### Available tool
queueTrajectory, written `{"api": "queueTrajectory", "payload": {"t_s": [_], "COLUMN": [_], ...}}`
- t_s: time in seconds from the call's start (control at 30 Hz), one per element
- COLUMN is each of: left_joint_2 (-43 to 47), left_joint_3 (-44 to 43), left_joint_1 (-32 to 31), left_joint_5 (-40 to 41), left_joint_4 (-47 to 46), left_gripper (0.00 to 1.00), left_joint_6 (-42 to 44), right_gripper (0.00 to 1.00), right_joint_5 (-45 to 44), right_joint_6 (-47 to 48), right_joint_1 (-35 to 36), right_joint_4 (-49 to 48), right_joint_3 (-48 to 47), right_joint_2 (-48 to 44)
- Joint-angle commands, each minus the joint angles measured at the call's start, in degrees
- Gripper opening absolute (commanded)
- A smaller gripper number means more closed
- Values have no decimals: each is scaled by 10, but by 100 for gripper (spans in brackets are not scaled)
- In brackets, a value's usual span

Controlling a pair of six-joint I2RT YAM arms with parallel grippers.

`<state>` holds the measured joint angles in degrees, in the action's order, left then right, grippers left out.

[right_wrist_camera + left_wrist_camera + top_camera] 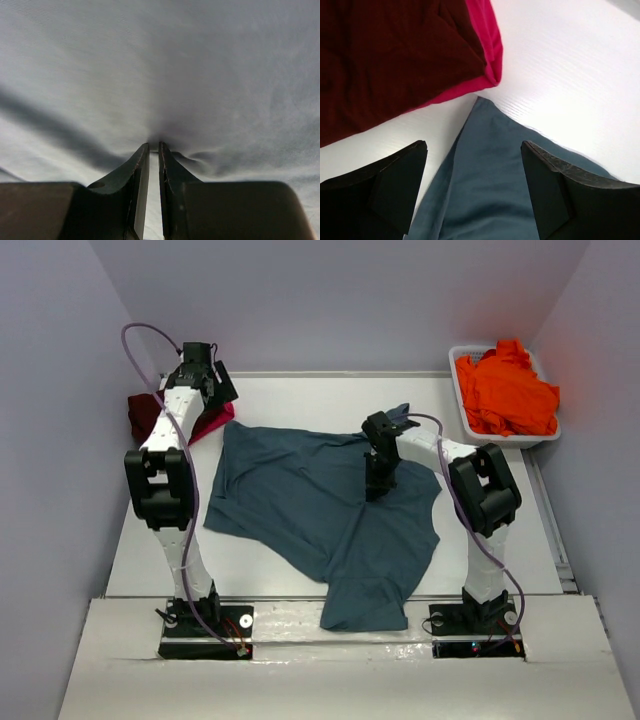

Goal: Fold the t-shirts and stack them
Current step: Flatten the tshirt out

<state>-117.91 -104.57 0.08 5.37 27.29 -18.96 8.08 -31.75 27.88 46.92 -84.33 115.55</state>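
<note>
A slate teal-blue t-shirt [320, 510] lies spread across the table, its lower end hanging over the near edge. My right gripper [378, 485] presses down on the shirt's right half; in the right wrist view its fingers [154, 144] are nearly together, with cloth [160, 65] puckered at their tips. My left gripper [212, 390] hovers open at the far left, over the teal shirt's corner [490, 170], with nothing between its fingers [474, 145]. Beside that corner lie a folded dark maroon t-shirt [385, 55] and a bright pink one [487, 30]. An orange t-shirt [505, 390] is heaped at the back right.
The orange shirt fills a white plastic tub [455, 360] at the table's far right corner. The maroon shirt [145, 415] and pink shirt [212, 423] sit against the left wall. Grey walls close in the table on three sides.
</note>
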Motion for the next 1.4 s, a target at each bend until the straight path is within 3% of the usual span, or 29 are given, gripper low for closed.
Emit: {"api": "queueTrajectory", "payload": {"t_s": [0.0, 0.2, 0.37, 0.73, 1.37], "left_joint_2": [111, 171, 219, 279, 151], "left_joint_3": [43, 151, 243, 351, 321], "left_joint_1": [-52, -160, -191, -237, -266], "left_joint_5": [31, 50, 18, 18, 175], "left_joint_4": [21, 56, 61, 90, 183], "left_gripper": [87, 87, 87, 87, 87], "left_joint_6": [3, 4, -20, -51, 4], "right_gripper": [20, 22, 22, 23, 23], "right_joint_5": [-9, -18, -19, 40, 81], "right_joint_6": [-9, -17, -17, -17, 19], "right_joint_1": [-6, -6, -6, -6, -6], "right_joint_4": [-20, -21, -14, -3, -39], "right_joint_3": [18, 33, 63, 152, 206], "right_joint_2": [-37, -66, -106, -176, -117]}}
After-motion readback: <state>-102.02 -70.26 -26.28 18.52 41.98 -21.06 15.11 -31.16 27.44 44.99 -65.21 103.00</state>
